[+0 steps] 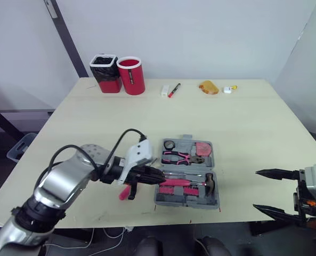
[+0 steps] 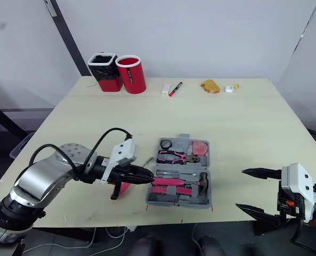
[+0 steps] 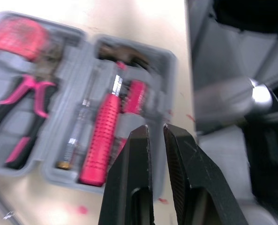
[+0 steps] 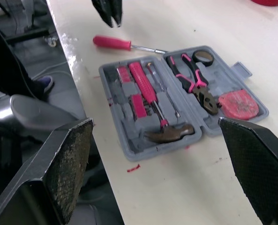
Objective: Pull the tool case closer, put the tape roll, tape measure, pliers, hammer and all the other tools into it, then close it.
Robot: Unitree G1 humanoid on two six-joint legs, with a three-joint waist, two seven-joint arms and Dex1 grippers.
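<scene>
While open — moulded grey plastic tool case (image 1: 215, 198), pink-handled pliers (image 1: 181, 157) inside.

Pale table (image 1: 243, 122), open tool case (image 1: 187, 144), loose screwdriver (image 4: 113, 43) (pink handle), two red bins (image 1: 131, 77)

Your grey tool case (image 1: 171, 201) lay open and flat near the table's (image 1: 253, 122) front edge, with the black tape roll (image 1: 169, 144), red tape measure (image 1: 203, 149) and pink-handled pliers (image 1: 181, 157) in its far half. The hammer (image 1: 208, 182) lay in the near half. You had one pink-handled screwdriver (image 4: 113, 43) outside on the table, shaft pointing at the case's left side.
</scene>
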